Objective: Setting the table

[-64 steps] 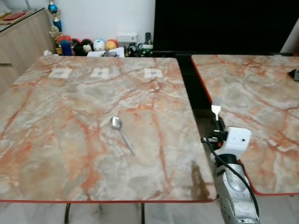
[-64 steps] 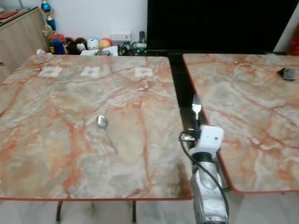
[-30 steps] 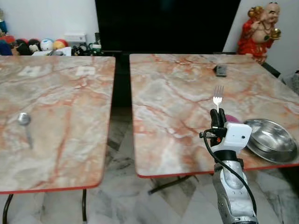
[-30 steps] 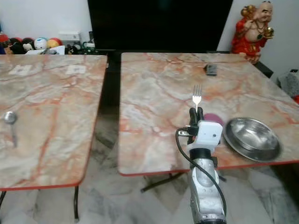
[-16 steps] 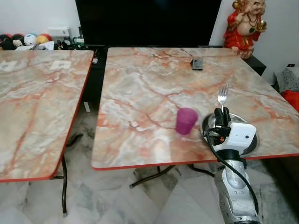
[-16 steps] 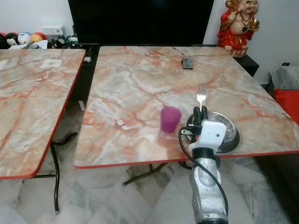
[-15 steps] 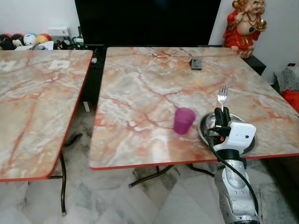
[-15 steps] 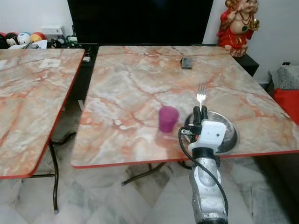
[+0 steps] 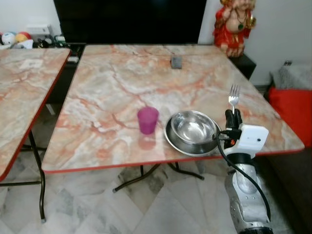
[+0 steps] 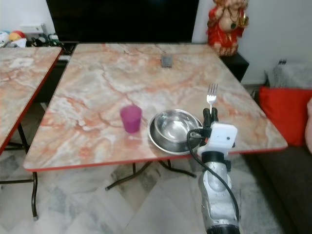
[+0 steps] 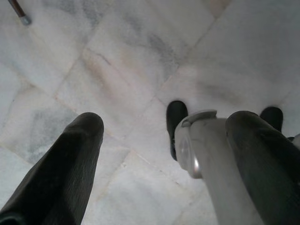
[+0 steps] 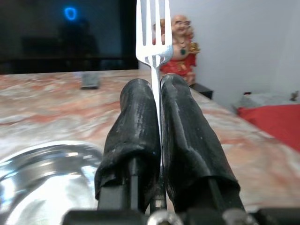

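The marble-patterned bench [image 9: 122, 87] with its red edge stands beneath and ahead of the right pincer [image 9: 232, 116], its near edge below and behind the fingertips. A second bench [image 9: 19, 83] of the same pattern stands well apart to the pincer's left, across a gap of pale marble floor [image 9: 161, 209].

Beyond the far right corner of the main bench, well past the pincer, a red and gold figurine [image 9: 233, 22] stands against the white wall. To the pincer's right is a red cushion [image 9: 290, 109].

On the main bench, a steel bowl [image 9: 193, 130] rests on a steel plate [image 9: 173, 141], just beside the pincer on its left and near the bench's front edge. A purple cup [image 9: 147, 120] stands upright further left, just beside the plate and apart from it. A small dark object [image 9: 176, 61] lies far up the bench; too small to identify.

The right pincer is clamped tight on a fork [image 12: 152, 42], the two black fingers [image 12: 136, 126] pressed against either side of the handle. The fork stands upright, tines uppermost, rising clear above the fingertips and held above the bench's near right portion, beside the bowl and not touching it.

The left pincer [image 11: 164, 126] hangs low, pointed at the floor, fingers spread wide with nothing between them.
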You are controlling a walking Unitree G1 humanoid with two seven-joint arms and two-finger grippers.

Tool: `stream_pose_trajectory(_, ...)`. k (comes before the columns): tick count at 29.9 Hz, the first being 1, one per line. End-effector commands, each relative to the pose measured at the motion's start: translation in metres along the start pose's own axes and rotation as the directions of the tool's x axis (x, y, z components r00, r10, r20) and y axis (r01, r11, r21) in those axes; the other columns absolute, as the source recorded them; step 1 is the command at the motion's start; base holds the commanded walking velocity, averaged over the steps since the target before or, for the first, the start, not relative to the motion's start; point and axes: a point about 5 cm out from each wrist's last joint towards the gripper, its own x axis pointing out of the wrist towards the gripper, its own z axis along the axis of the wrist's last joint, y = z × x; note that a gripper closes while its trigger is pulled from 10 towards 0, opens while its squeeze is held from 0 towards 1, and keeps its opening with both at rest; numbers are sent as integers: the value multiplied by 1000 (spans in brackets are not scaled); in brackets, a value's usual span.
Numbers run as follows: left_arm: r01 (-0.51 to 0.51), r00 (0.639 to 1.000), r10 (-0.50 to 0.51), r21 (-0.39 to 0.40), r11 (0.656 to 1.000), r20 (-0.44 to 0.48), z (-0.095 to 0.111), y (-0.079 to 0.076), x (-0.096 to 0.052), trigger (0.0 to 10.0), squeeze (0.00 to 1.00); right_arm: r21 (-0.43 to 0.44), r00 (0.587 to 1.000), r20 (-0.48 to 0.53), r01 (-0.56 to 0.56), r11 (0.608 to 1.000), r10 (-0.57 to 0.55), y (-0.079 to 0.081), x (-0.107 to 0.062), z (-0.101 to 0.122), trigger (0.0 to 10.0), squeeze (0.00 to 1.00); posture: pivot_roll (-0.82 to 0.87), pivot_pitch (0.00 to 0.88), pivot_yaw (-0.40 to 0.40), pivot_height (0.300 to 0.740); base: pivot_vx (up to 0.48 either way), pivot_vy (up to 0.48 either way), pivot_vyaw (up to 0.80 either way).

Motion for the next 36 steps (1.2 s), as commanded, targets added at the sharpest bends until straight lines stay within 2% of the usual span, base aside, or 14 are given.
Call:
stream_pose_trajectory(1, -10, 1000, 10, -8, 1000, -26, -7, 4, -2, 10000, 0, 5, 1000, 8, -2, 1000, 2, 2, 1, 1, 10000, 0, -2, 80, -25, 740, 0, 0, 0)
stream_pose_trajectory(10, 6, 1000, -5, 20, 1000, -29, -7, 2, -2, 10000, 0, -2, 1000, 0, -1, 1000, 1, 2, 2, 0, 10000, 0, -8, 68, -23, 740, 0, 0, 0)
stream_pose_trajectory(16, 3, 999, -2, 20, 1000, -41, -11, 1, -3, 10000, 0, 2, 1000, -5, -8, 1000, 8, 4, 0, -1, 10000, 0, -10, 61, -20, 740, 0, -402, 0)
stream_pose_trajectory(36, -2, 999, 2, 11, 1000, -51, -14, 4, -4, 10000, 0, 3, 1000, -23, -19, 1000, 20, 6, 0, -4, 10000, 0, -8, 60, -20, 740, 0, 0, 0)
